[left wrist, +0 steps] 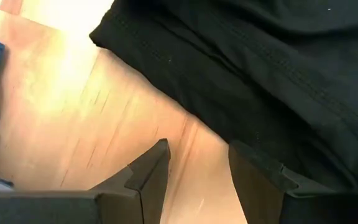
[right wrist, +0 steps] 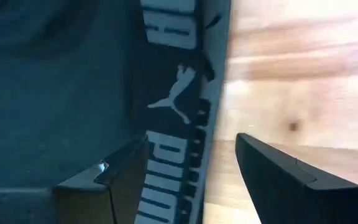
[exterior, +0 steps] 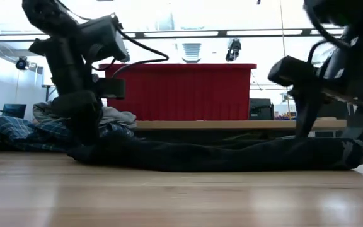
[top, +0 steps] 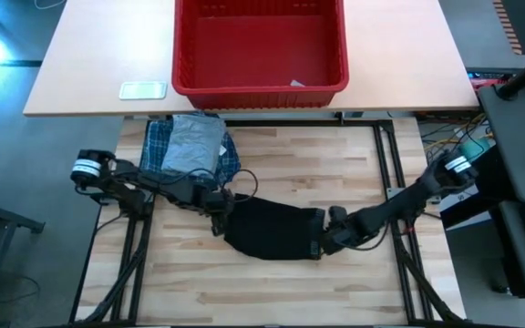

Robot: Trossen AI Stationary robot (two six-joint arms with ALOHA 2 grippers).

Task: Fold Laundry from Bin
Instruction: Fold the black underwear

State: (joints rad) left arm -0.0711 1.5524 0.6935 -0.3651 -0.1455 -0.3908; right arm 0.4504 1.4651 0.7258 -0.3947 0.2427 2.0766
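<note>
A small black garment (top: 272,228) lies flat on the wooden table near its middle. My left gripper (top: 219,219) stands open at the garment's left end, pointing steeply down. The left wrist view shows bare wood between its fingers (left wrist: 199,146) and the cloth's edge (left wrist: 185,106) just beyond them. My right gripper (top: 324,241) is open over the garment's right end. There, one finger (right wrist: 123,168) is above the lettered waistband (right wrist: 173,93) and the other (right wrist: 278,174) is above bare wood. The red bin (top: 258,91) stands on the far table.
A folded grey T-shirt (top: 194,146) lies on a folded plaid shirt (top: 158,150) at the far left of the wooden table. A small pale object (top: 143,89) lies left of the bin, and a white scrap (top: 297,83) lies inside it. Bare wood stretches along the near edge.
</note>
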